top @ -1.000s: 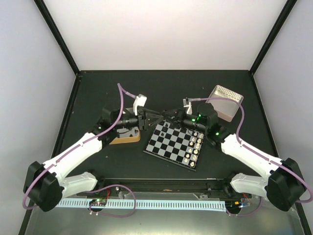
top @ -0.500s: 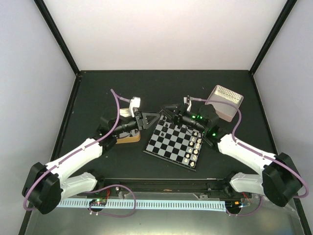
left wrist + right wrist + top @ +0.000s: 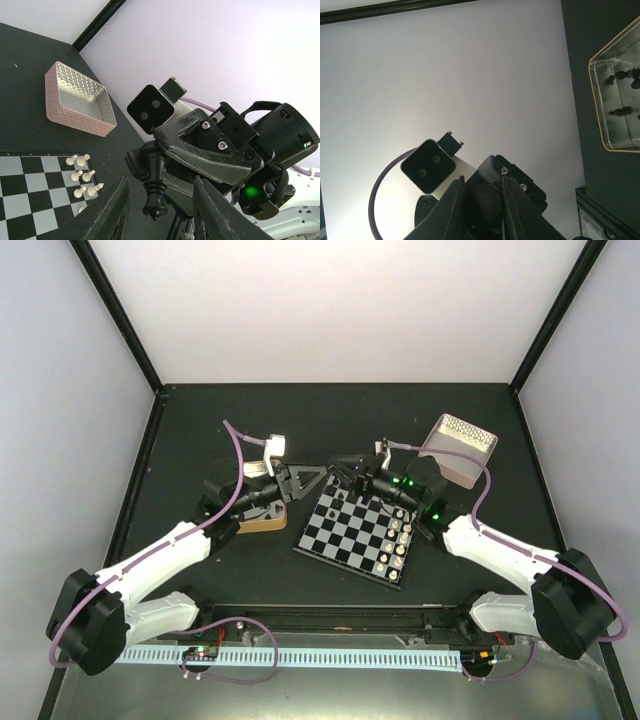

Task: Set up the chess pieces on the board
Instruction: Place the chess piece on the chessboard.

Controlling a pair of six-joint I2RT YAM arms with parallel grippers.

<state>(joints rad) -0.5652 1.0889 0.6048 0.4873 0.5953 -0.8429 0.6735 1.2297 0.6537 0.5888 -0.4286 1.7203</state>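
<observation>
Found right gripper jaws pinching a black piece, left gripper jaws spread around it. Saw white pieces ranked at right of board; judged black mostly unplaced, some in tin.

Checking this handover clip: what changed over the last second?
The left gripper drew back leftward, away from the right gripper, its jaws narrowing but open and empty. The right gripper kept its grip on the black chess piece near the far corner of the board. The board and white pieces stayed put.
</observation>
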